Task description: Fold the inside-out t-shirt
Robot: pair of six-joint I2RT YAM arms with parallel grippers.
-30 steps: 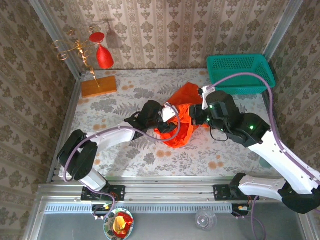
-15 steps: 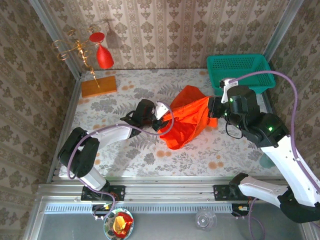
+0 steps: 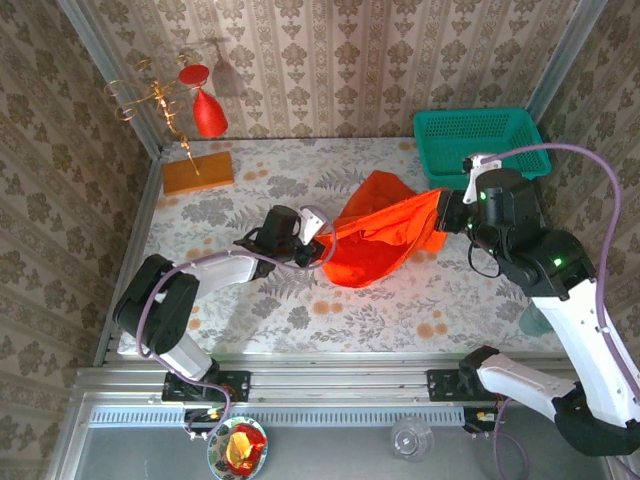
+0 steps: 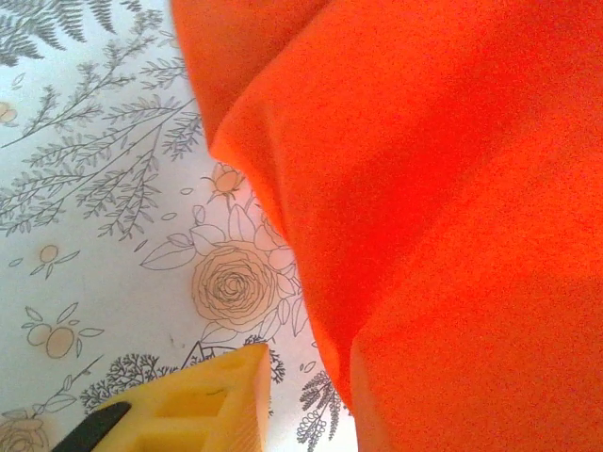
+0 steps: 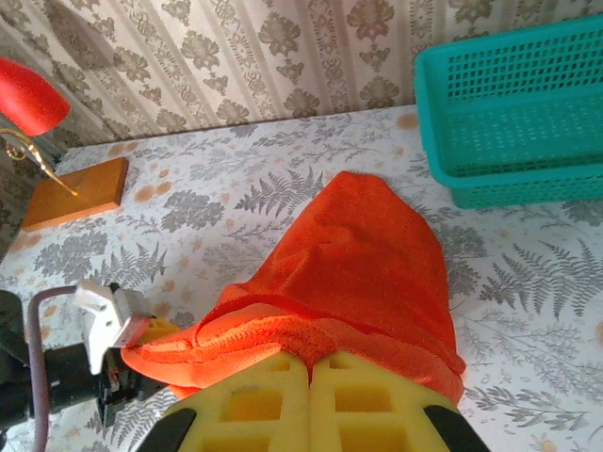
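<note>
The right gripper (image 5: 311, 365) is pressing its two yellow fingers together on a bunched fold of the t-shirt (image 3: 385, 235), and the cloth is spilling over the fingertips in the right wrist view. From above, this gripper is sitting at the right end of the shirt, just in front of the near left corner of the teal basket (image 3: 480, 140).

The left gripper (image 3: 320, 248) is meeting the opposite, left end of the shirt. The cloth is running in a taut band from it across to the right gripper, but it is still closing on that corner. In the left wrist view one yellow finger (image 4: 203, 405) is showing at the bottom edge beside the cloth, and the cloth is covering the other side.

The shirt is lying around the middle of the table (image 3: 240, 300), stretched sideways between the two grippers. A rounded hump is rising behind the band and a loose lobe is sagging toward the flowered tabletop in front. Whether the middle is lifting clear of the surface is hard to tell.

At the far left corner a wooden block (image 3: 197, 172) is lying flat, well apart from the shirt, with a red ornament (image 3: 208, 112) hanging above it.
</note>
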